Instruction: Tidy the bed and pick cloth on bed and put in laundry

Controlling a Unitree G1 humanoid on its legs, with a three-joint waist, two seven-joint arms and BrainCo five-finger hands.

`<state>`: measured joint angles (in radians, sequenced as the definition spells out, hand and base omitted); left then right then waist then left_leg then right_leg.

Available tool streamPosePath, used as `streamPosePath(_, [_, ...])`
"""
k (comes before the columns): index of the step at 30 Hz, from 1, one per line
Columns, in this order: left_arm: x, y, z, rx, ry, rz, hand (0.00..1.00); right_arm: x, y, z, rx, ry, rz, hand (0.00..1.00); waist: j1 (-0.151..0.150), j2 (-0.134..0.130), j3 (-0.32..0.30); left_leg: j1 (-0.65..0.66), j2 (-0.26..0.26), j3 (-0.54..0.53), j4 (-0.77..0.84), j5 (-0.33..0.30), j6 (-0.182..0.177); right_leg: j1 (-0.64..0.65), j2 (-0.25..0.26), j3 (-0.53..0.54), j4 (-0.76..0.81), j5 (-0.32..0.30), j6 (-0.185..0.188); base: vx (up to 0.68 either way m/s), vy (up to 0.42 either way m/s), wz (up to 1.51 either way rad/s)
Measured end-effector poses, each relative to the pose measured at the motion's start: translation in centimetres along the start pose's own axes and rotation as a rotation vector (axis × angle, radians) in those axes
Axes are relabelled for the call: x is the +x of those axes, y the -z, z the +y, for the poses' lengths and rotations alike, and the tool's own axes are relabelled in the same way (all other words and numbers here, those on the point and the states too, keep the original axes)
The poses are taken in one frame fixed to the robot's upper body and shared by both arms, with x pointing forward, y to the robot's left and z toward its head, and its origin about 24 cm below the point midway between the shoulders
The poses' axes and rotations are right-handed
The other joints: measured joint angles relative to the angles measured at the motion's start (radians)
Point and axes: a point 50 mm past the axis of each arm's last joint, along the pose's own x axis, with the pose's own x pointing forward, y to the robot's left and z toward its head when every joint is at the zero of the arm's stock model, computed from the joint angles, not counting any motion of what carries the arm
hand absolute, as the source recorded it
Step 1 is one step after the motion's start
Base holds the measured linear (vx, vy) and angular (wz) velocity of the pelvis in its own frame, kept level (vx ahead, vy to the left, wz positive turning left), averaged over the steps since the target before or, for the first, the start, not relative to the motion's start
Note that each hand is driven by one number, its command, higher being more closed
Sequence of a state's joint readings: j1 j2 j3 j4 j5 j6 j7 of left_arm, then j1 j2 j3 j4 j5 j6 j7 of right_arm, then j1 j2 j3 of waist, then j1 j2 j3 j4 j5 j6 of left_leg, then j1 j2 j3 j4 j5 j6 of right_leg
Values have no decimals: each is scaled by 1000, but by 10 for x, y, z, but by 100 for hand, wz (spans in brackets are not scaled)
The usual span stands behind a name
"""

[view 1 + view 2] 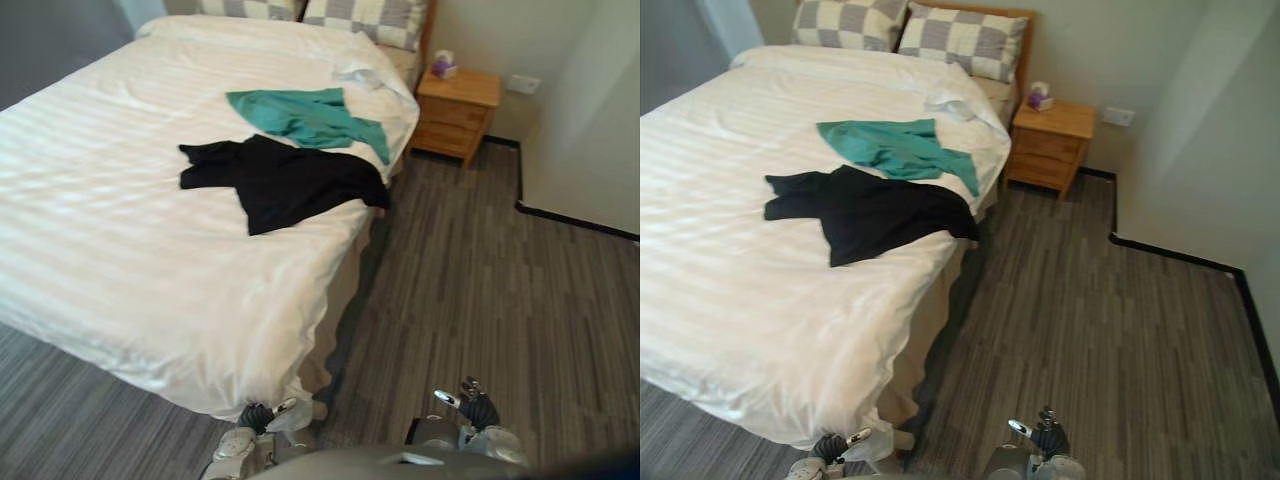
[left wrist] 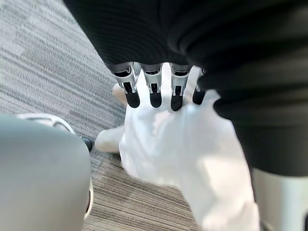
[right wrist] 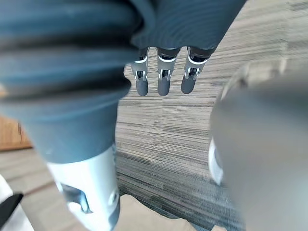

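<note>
Hanging low, the left hand [image 1: 260, 416] holds straight fingers against the white sheet [image 2: 192, 144] corner; the right hand [image 1: 477, 408] is relaxed, fingers apart, above the floor [image 1: 480, 290]. Farther off, a black cloth [image 1: 290, 182] lies on the bed [image 1: 90, 260], with a green cloth [image 1: 312, 118] just beyond.

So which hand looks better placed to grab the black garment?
Probably the left: left hand hangs at the bed corner; right hand hangs over the floor, farther from the black garment.
</note>
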<state>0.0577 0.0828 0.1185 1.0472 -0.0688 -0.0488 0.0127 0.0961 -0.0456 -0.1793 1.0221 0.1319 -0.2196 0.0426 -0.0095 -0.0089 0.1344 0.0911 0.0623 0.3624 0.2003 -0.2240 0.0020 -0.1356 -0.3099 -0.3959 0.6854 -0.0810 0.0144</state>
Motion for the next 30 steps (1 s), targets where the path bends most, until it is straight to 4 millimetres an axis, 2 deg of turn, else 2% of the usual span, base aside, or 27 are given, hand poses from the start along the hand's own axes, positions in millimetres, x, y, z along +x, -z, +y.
streamPosePath(1, [-1,4,-2,-1,5,9,0,2,-5,-1,-4,0,-9,0,7,26,-7,-11,-17,-36,-26,-8,6,17,41,20,-89,1,3,-212,-14,-124])
streamPosePath(2, [-4,14,-6,-14,16,27,0,4,-10,-14,-17,33,-9,0,13,88,-28,-45,-24,-66,-100,67,71,44,85,16,-87,-43,-4,-203,60,-84])
streamPosePath(3, [-4,11,1,-17,-1,8,0,5,-7,-9,-11,25,11,0,16,39,-22,-39,-52,-19,-112,84,75,46,6,11,109,-94,-1,-178,36,-66])
streamPosePath(4, [-3,6,5,6,-4,-4,0,4,-4,-9,-24,23,25,0,7,28,-25,-41,-57,-8,-118,86,79,63,-15,8,167,-108,-3,-96,-151,-53])
streamPosePath(5, [-2,3,8,32,-8,-8,0,3,1,-9,-44,16,56,0,15,9,-24,-45,-58,8,-118,97,76,132,-39,-5,167,-92,-1,-66,-243,-71])
streamPosePath(6, [-2,4,11,35,-17,-7,0,3,1,-5,-58,1,55,0,30,-9,-38,-64,-58,28,-116,108,66,194,-46,-22,39,75,-5,-44,-281,-84])
streamPosePath(7, [-2,3,16,44,-29,-6,0,4,-1,-3,-59,-5,49,0,32,-9,-39,-71,-50,39,-118,115,56,208,-32,-24,-17,50,47,-45,-191,-67])
streamPosePath(8, [-3,5,14,48,-22,2,0,5,-3,-3,-65,-8,41,0,27,1,-40,-74,-36,41,-128,139,46,233,2,-57,-78,42,49,-62,-253,-38])
streamPosePath(10, [-2,5,8,87,4,0,0,4,-1,-4,-60,-4,46,0,19,28,-58,-70,23,43,-157,189,36,260,53,-114,-139,49,58,-87,-324,-26])
streamPosePath(11, [-1,2,2,87,19,-8,0,4,-2,-4,-61,-9,45,0,16,37,-55,-71,47,46,-159,197,32,239,51,-112,-117,14,70,-103,-263,-41])
streamPosePath(12, [0,-2,-1,84,27,-19,0,7,-7,1,-73,-36,33,0,29,49,-46,-72,78,66,-156,212,20,233,54,-155,-207,-116,96,-146,-231,-65])
streamPosePath(13, [0,-4,-2,89,32,-26,0,11,-18,9,-93,-70,3,0,33,24,-45,-73,84,96,-145,223,10,252,54,-193,-417,-76,96,-147,-233,-68])
streamPosePath(14, [0,-6,1,94,27,-33,0,12,-21,14,-100,-87,-11,0,32,1,-44,-73,77,111,-141,221,0,248,42,-197,-494,12,93,-148,-291,-48])
streamPosePath(15, [1,-11,-2,96,40,-48,0,13,-27,16,-103,-98,-27,0,25,-17,-39,-73,85,121,-132,209,-30,269,68,-207,-560,-16,114,-153,-333,-40])
streamPosePath(16, [1,-15,-15,84,77,-68,0,15,-32,15,-114,-106,-37,0,26,0,-30,-73,113,128,-118,220,-44,297,111,-198,-647,5,99,-169,-324,-36])
streamPosePath(18, [0,-14,-30,63,120,-72,0,16,-36,6,-148,-102,-26,0,26,29,-13,-80,149,123,-76,218,-51,324,163,-165,-714,31,78,-181,-240,-44])
streamPosePath(19, [-1,-13,-31,35,126,-70,0,15,-32,-2,-156,-85,5,0,28,49,-12,-99,169,88,-30,210,-62,318,175,-132,-726,35,68,-153,-154,-50])
streamPosePath(22, [-3,-3,-29,1,120,-45,0,14,-26,-11,-182,-69,57,0,37,82,-13,-118,159,-71,53,154,-72,289,181,-42,-725,35,49,-66,-20,-91])
streamPosePath(24, [-4,0,-24,-16,109,-49,0,11,-15,-11,-187,-74,99,0,36,98,-8,-103,137,-136,84,85,-68,272,194,14,-722,39,46,-16,80,-84])
streamPosePath(27, [-5,5,-25,-22,114,-38,0,6,-5,-12,-189,-67,124,0,28,95,-13,-68,119,-178,24,31,-87,261,198,35,-730,65,62,5,117,-35])
streamPosePath(28, [-5,4,-23,-20,109,-39,0,6,-4,-10,-183,-68,121,0,27,87,-16,-71,112,-176,19,29,-82,262,192,34,-737,75,68,46,173,-21])
streamPosePath(29, [-5,4,-20,-13,101,-39,0,5,-2,-8,-169,-69,114,0,24,68,-19,-69,99,-171,14,26,-80,265,177,32,-735,79,72,55,173,-3])
streamPosePath(30, [-5,4,-18,-10,97,-39,0,5,-1,-8,-161,-67,108,0,24,62,-20,-64,89,-171,8,27,-78,255,162,31,-707,74,73,76,168,-3])
